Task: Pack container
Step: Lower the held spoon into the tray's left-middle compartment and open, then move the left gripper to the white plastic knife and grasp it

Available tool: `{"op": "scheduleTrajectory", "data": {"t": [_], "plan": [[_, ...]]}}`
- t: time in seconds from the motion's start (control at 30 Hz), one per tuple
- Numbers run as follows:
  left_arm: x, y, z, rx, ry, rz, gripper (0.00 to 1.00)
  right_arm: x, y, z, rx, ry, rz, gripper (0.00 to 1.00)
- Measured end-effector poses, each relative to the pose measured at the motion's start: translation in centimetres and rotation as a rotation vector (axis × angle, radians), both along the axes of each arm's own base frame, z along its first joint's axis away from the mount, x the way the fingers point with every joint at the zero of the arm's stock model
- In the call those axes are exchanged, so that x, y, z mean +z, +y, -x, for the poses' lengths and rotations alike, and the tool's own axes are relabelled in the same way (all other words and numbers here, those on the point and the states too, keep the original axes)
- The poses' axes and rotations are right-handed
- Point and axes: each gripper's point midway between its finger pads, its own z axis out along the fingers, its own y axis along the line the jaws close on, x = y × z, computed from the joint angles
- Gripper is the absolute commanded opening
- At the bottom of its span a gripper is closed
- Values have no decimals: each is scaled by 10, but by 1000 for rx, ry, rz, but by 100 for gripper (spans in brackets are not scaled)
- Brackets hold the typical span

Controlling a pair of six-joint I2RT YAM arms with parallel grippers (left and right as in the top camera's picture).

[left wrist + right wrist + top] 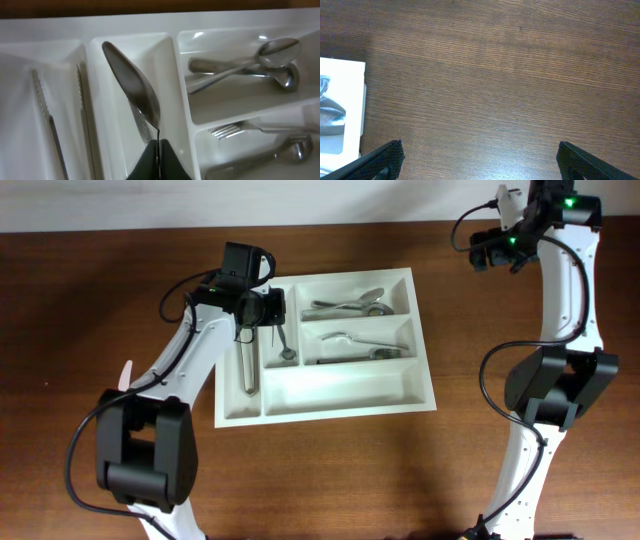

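Fingers (145, 165) of the left gripper (272, 316) are clenched on the thin neck of a spoon (132, 85). The bowl points away from the wrist, over the second narrow slot of the container (340, 387). Whether the spoon touches the slot floor cannot be told from these views.

Right gripper (480, 150): jaws spread wide and holding nothing. It hangs over bare table (495, 75), well apart from the work, with only the container's edge in its view.

Container: sits at the middle of the table, level, with its narrow slots on the left arm's side.

Contents noted:
- First narrow slot: a pair of long tongs.
- Upper long slot: stacked spoons (245, 62).
- Middle long slot: forks (240, 131), with other handles beside them.
- Bottom long slot (340, 370): nothing visible in it.

Assessment: packing appears well advanced. Three slots are stocked and a fourth is receiving the spoon now in hand. Only one loose utensil shows on the table in the overhead view, so this may be among the last pieces. Outstanding: lower the spoon flat into its slot, release it, and withdraw the arm without catching the slot wall.
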Motion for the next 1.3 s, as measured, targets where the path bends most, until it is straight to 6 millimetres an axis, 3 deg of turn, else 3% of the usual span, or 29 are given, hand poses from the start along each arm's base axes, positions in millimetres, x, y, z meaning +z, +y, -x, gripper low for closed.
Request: {"op": "scheduleTrajectory", "data": {"t": [0.23, 0.37, 0.47, 0.5, 0.53, 0.7, 0.8, 0.9, 1.13, 1.3], "plan": [[-4, 1, 2, 4, 17, -2, 49, 0, 0, 0, 0, 0, 0, 99], [-16, 16, 27, 23, 145, -33, 54, 0, 0, 0, 0, 0, 0, 99], [-16, 47, 45, 70, 239, -94, 54, 0, 0, 0, -1, 0, 0, 99], [-10, 73, 52, 117, 262, -136, 55, 0, 0, 0, -1, 0, 0, 99], [-6, 84, 54, 139, 264, -157, 57, 0, 0, 0, -1, 0, 0, 99], [35, 169, 89, 260, 291, -306, 59, 0, 0, 0, -1, 0, 0, 99], [51, 201, 108, 297, 317, -355, 60, 0, 0, 0, 0, 0, 0, 99], [49, 217, 119, 304, 355, -380, 60, 0, 0, 0, 0, 0, 0, 99], [5, 250, 152, 350, 474, -389, 61, 0, 0, 0, -1, 0, 0, 99], [-9, 274, 154, 356, 452, -397, 66, 0, 0, 0, -1, 0, 0, 99]]}}
